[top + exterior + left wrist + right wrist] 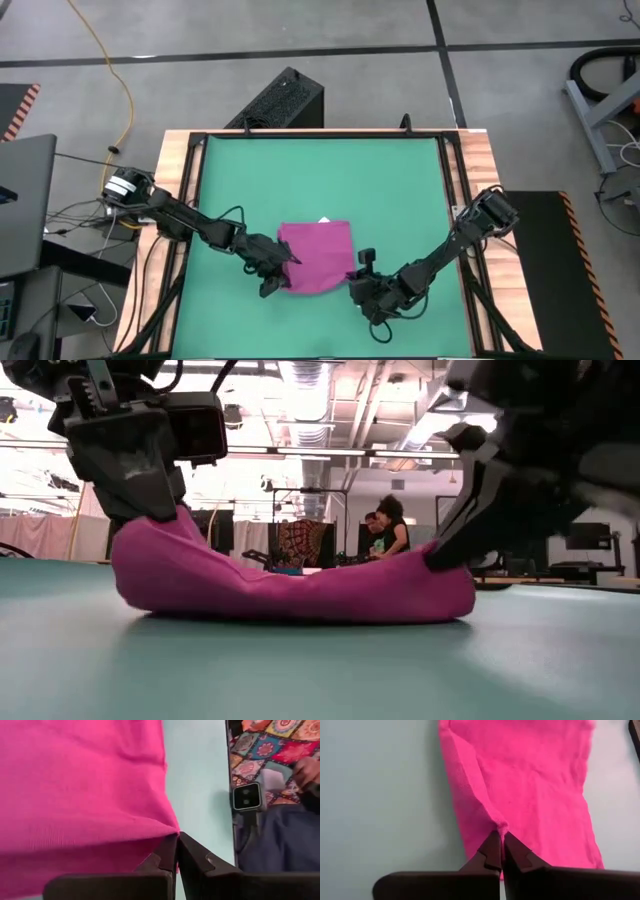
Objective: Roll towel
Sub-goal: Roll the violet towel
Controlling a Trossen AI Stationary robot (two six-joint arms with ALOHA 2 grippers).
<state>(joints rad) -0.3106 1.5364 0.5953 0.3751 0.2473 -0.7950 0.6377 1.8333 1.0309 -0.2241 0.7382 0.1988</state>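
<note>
The magenta towel (318,255) lies on the green mat (400,180), a little near of the middle, its white tag (324,220) at the far edge. My left gripper (285,262) is shut on its near left corner and my right gripper (357,281) is shut on its near right corner. In the low view both ends of the towel (290,590) are raised and the middle of its near edge sags onto the mat. The far part lies flat. My left gripper (177,840) pinches the towel's near left corner (170,831) between its two fingertips, slanting down from the table's left. One layer or several, I cannot tell. That end (165,530) stands lifted off the mat, with slack cloth sloping down from it. My right gripper (501,840) pinches a small pucker of cloth (501,826) beside the towel's near right corner, at the fingertips only. The fingers slant down from the table's right and near side. That end (445,560) is raised a little, and the cloth beyond it lies on the mat.
The mat sits inside a wooden table frame (480,170). Beyond the far edge a black box (285,100) stands on the floor. People (385,525) show far back in the room. Bare mat (330,170) lies far of the towel and to both sides.
</note>
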